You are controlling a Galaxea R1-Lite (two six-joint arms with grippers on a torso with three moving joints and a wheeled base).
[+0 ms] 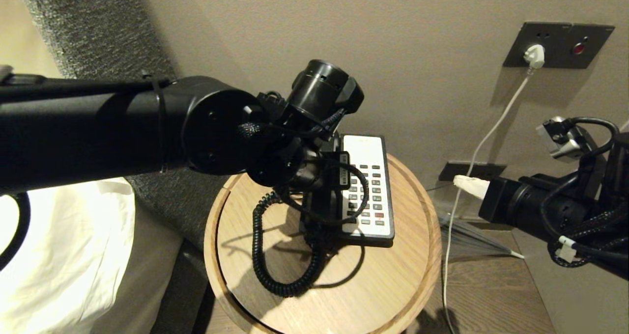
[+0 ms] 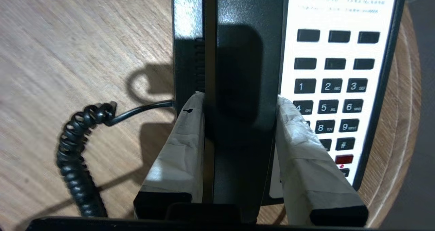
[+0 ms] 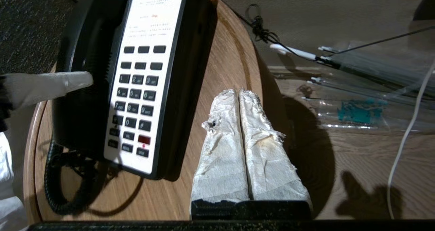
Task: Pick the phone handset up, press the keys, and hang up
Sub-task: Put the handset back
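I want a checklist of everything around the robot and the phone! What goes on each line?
Surface: round light wooden table, grain visible, raised rim.
Job's things: long slim black plastic phone handset, lying along the black-and-white phone base beside its keypad.
Clutter: clear plastic wrappers on the floor beside the table.
Grippers: left gripper, fingers wrapped in white tape, closed on the handset's sides; right gripper, taped fingers pressed together, holding nothing, beside the phone base.
Cables: black coiled cord looping over the table; white cable running from a white wall plug down to the floor.
Surroundings: beige wall, grey fabric headboard, white bedding.
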